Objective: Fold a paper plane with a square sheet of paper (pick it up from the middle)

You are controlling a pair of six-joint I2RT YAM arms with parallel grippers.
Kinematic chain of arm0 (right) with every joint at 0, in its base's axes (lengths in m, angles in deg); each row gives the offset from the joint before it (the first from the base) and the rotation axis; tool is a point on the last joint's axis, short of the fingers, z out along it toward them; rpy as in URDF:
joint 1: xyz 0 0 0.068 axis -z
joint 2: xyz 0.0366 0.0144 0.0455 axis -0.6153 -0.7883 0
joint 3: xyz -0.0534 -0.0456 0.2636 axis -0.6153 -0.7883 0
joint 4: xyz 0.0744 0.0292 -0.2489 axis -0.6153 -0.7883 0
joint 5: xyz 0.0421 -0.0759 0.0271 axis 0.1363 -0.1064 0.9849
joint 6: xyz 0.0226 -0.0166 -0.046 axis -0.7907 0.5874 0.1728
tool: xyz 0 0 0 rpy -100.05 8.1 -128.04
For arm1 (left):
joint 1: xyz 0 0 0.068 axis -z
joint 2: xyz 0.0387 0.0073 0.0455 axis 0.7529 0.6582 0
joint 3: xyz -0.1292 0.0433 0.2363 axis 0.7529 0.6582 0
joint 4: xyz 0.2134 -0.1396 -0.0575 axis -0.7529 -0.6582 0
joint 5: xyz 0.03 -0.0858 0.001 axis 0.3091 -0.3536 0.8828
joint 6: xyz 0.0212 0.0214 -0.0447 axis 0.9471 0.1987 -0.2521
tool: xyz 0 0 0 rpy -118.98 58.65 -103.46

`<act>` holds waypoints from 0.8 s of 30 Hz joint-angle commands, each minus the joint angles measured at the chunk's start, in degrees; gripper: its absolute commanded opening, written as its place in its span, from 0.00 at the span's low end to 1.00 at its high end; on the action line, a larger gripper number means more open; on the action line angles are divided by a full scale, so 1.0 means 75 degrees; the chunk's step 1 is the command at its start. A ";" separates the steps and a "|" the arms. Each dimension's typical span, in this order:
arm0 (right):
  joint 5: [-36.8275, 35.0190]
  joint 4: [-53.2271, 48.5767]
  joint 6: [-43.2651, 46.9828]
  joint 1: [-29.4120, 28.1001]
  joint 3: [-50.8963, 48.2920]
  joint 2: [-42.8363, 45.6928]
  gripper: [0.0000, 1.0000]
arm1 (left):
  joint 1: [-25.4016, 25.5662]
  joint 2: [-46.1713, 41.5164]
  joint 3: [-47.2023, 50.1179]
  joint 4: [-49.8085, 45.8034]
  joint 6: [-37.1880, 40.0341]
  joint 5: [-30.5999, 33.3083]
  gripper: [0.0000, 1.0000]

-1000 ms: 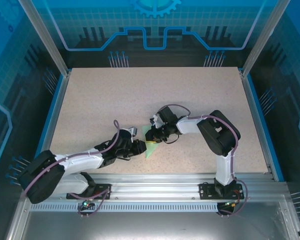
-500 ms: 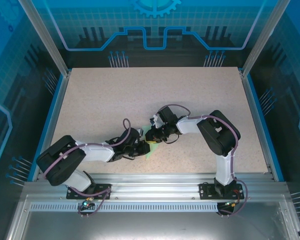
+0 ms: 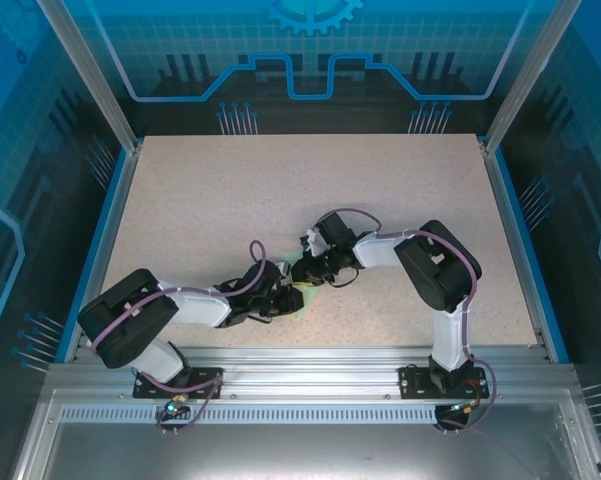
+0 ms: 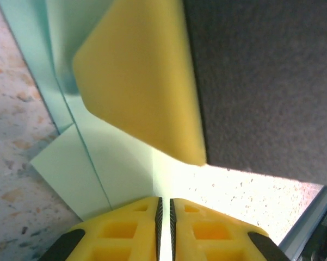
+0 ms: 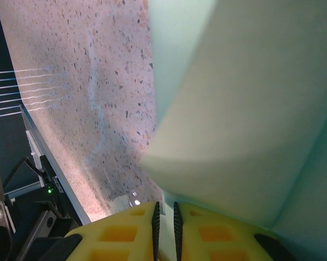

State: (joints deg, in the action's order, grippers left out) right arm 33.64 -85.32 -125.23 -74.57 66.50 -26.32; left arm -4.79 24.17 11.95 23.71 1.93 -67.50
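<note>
At the near edge of the table (image 3: pixel 230 200), the left arm (image 3: pixel 170 300) has changed most. A second ago it lay stretched low along the rail; now its elbow is drawn in and raised, and the left gripper (image 3: pixel 292 297) has pushed forward over the sheet of paper (image 3: pixel 301 304).

A pale green triangle of that sheet showed plainly below the two grippers before. It is now mostly covered, with only slivers peeking out between them near the table's front centre.

From the left wrist, the left gripper (image 4: pixel 164 209) has its jaws drawn almost together, leaving a hair-thin slit. The creased mint sheet (image 4: pixel 114 174) lies flat on the table right at its tips. Whether an edge is caught in the slit cannot be told. One yellow finger (image 4: pixel 136 81) of the right gripper presses down just ahead of it.

A little farther in, the right gripper (image 3: pixel 308 280) has not moved over the same second. From its own wrist the jaws (image 5: pixel 164 212) are equally narrow, and a curled flap of the sheet (image 5: pixel 245 109) lies just beyond them, so it appears to be pressing the paper down.

My reading is that the right side anchors a fold while the left comes in to press or take the next one. The plane is far from finished, because no dart shape shows yet.
</note>
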 commanded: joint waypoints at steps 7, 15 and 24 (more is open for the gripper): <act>-0.0610 -0.0427 0.0091 0.0064 -0.0029 -0.0522 0.18 | 0.0702 0.0247 0.0741 -0.0571 -0.0508 -0.0783 0.16; -0.0615 -0.0462 0.0103 0.0064 -0.0001 -0.0495 0.18 | 0.0941 0.0078 0.0911 -0.0973 -0.0579 -0.0776 0.16; -0.0610 -0.0445 0.0101 0.0064 -0.0008 -0.0495 0.18 | 0.1099 0.0068 0.1221 -0.1096 -0.0665 -0.0892 0.18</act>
State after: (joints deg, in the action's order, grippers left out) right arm 33.68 -85.95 -125.23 -74.57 66.96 -26.54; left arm 0.90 22.25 16.65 29.07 -1.46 -66.49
